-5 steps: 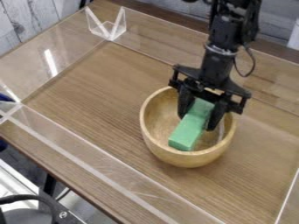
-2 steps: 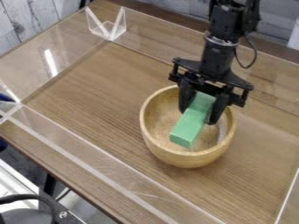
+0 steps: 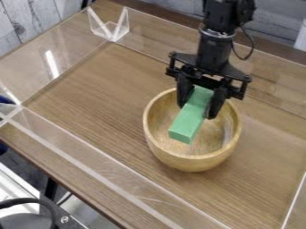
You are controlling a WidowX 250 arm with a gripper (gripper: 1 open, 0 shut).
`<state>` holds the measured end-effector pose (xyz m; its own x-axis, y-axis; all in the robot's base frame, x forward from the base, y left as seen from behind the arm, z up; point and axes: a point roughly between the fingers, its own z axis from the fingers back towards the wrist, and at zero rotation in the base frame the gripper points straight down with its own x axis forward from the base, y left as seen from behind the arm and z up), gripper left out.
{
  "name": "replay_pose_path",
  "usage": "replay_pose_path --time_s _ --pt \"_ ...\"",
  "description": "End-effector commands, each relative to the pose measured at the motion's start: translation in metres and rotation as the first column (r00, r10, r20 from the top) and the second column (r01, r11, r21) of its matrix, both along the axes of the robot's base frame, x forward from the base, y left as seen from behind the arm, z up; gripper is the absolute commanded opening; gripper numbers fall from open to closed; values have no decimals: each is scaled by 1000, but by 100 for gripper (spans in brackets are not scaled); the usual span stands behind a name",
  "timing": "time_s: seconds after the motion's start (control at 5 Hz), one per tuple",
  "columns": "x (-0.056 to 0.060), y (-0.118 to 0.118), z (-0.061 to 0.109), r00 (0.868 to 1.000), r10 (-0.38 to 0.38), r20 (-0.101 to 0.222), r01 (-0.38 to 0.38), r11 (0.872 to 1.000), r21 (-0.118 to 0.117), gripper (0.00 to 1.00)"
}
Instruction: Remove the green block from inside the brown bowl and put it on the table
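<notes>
The green block (image 3: 191,121) hangs tilted, its upper end pinched between the black fingers of my gripper (image 3: 203,100), which points almost straight down and is shut on it. Its lower end sits just above the pale inside of the brown bowl (image 3: 162,152), over the bowl's middle. The light tan bowl rests on the wood-grain table (image 3: 96,89), right of centre. Part of the block's top is hidden by the fingers.
Low clear acrylic walls (image 3: 54,58) run along the table's edges, with a clear corner bracket (image 3: 110,25) at the back left. Bare wood-grain surface lies left of and in front of the bowl. The arm's black column rises from the gripper to the top edge.
The gripper has risen and shifted left with the green block held in it. The block's lower end has come up off the bowl's floor. The bowl stayed in place.
</notes>
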<state>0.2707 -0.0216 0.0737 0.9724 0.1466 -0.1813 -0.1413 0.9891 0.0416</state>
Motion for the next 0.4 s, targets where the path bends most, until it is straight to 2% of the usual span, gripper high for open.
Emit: replay_pose_path --time_s 0.0,0.2 --pt "9 6 13 997 17 72 -17 1000 -9 0" --pt "14 10 25 994 14 112 -13 1000 -9 0"
